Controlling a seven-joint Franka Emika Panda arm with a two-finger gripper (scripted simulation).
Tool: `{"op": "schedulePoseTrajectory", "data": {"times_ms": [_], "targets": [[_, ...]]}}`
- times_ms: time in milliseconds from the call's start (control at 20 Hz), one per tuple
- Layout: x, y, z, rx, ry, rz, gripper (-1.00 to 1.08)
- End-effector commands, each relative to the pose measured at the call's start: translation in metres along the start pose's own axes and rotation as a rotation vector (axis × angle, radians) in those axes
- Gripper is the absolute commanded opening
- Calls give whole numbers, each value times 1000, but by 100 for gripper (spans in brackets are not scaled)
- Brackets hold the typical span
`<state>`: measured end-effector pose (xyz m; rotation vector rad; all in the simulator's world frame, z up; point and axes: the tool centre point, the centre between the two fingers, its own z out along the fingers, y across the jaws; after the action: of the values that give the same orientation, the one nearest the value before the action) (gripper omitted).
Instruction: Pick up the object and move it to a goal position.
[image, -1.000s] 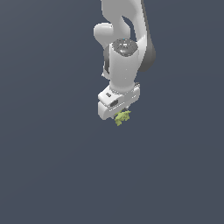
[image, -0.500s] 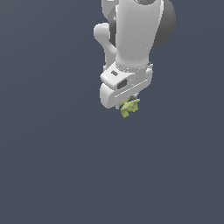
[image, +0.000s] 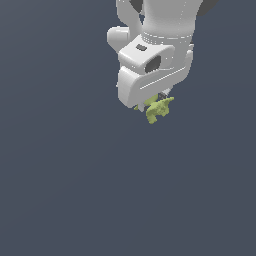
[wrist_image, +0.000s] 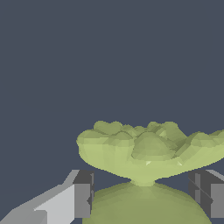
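My big white arm comes down from the top of the exterior view. At its end my claw (image: 151, 102) is closed on the object (image: 159, 108). The little yellow-green thing sits right between my two dark fingers (wrist_image: 83, 194), held up with nothing under it. Its pointy bits stick out below my claw and toward the exterior view's right. I see no goal mark, so I think I must keep squeezing and carry it along.

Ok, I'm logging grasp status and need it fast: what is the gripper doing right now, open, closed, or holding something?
Gripper: closed on the yellow-green object, which hangs just below it, off the surface.
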<state>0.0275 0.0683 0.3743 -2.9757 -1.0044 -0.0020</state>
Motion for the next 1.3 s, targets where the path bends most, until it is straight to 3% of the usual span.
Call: {"op": "schedulePoseTrajectory", "data": {"times_ms": [0, 700, 1250], "targets": [[6, 0, -17, 0, -1, 0, -100], [31, 4, -86, 0, -1, 2, -100], [42, 6, -111, 0, -1, 2, -100]]}}
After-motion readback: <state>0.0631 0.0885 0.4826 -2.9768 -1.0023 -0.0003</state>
